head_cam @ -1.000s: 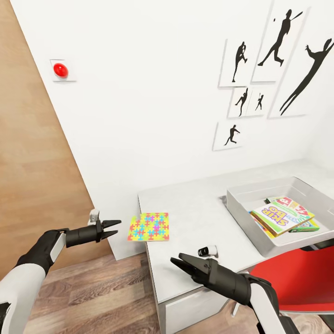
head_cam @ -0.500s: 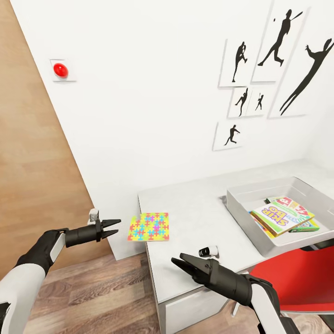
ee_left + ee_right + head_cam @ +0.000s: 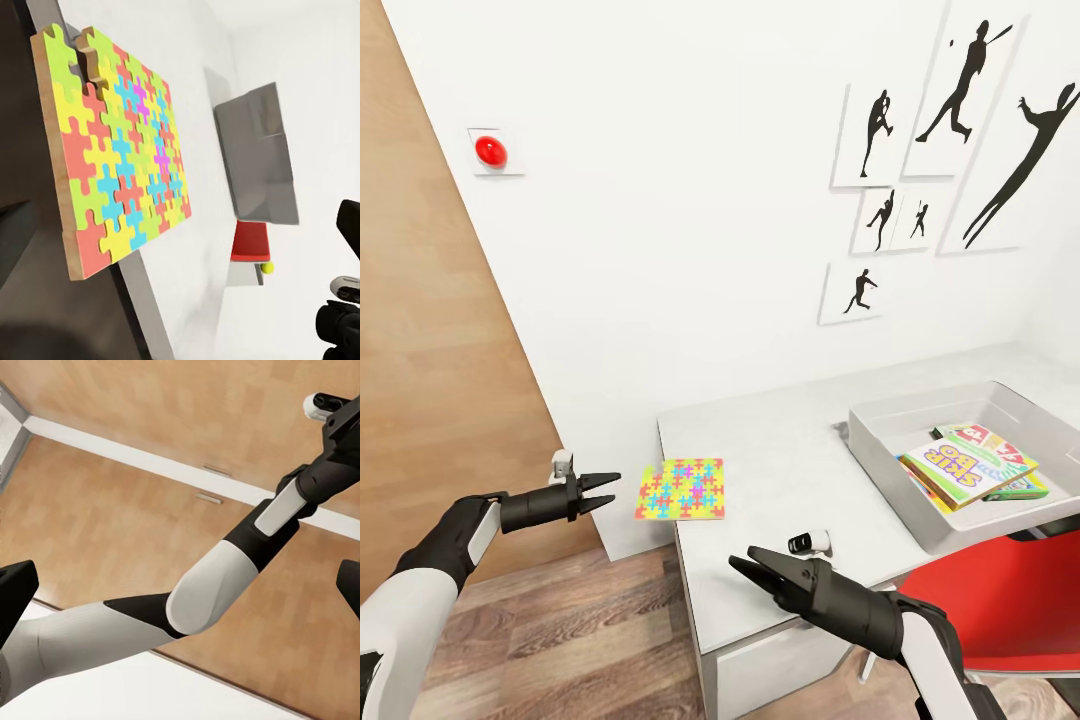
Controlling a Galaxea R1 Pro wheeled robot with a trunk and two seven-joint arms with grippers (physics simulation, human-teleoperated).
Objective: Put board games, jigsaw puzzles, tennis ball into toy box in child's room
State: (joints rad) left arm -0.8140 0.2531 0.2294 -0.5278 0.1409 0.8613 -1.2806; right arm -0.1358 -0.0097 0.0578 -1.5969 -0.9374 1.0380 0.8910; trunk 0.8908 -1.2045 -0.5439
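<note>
Overhanging the table's (image 3: 780, 470) near-left edge, the jigsaw puzzle (image 3: 681, 489) lies just beyond the left gripper (image 3: 607, 490) (jaws parted, empty); the right gripper (image 3: 745, 563), also parted, hovers nearby.

Head camera looks down and forward over the pale grey-white surface (image 3: 780, 470). Left wrist camera faces the colourful jigsaw-pattern board (image 3: 120, 150) closely, sharing it (image 3: 682, 489) with the head view.

A red round button (image 3: 490, 151) sits on the white wall; a red chair (image 3: 1000, 600) stands by the desk.
</note>
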